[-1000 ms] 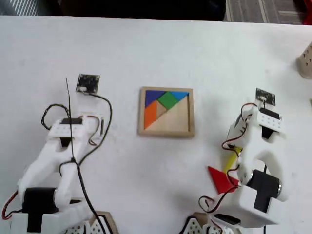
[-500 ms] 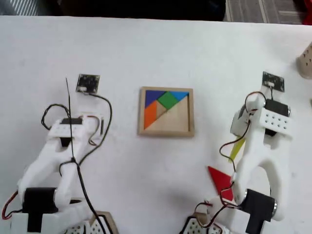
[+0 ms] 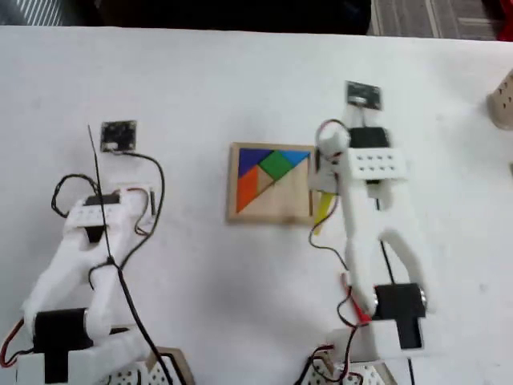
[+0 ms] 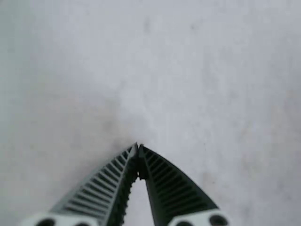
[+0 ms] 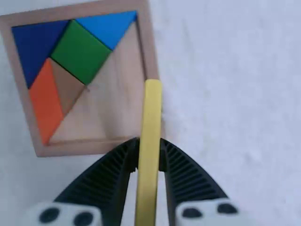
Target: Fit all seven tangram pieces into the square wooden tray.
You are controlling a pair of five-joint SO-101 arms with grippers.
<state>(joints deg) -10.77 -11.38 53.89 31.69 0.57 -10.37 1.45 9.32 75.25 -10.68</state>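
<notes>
Right claw [image 5: 147,142] pinches the yellow piece [image 5: 151,108] on edge. Its long axis points straight out from the claw, far tip at the right rim of the wooden tray [image 3: 273,218], mid-frame in the high view. Left claw [image 4: 138,149], closed on nothing, hangs over the white counter [image 4: 197,70].

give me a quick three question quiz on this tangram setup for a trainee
1. True or false: the right end effector grips the yellow piece.
2. What colour is the square piece lying in the tray? A red, B green, C orange.
3. Short answer: is the left end effector open or shut?

Key: 1 true; 2 B; 3 shut, with nothing between its fingers.
</notes>
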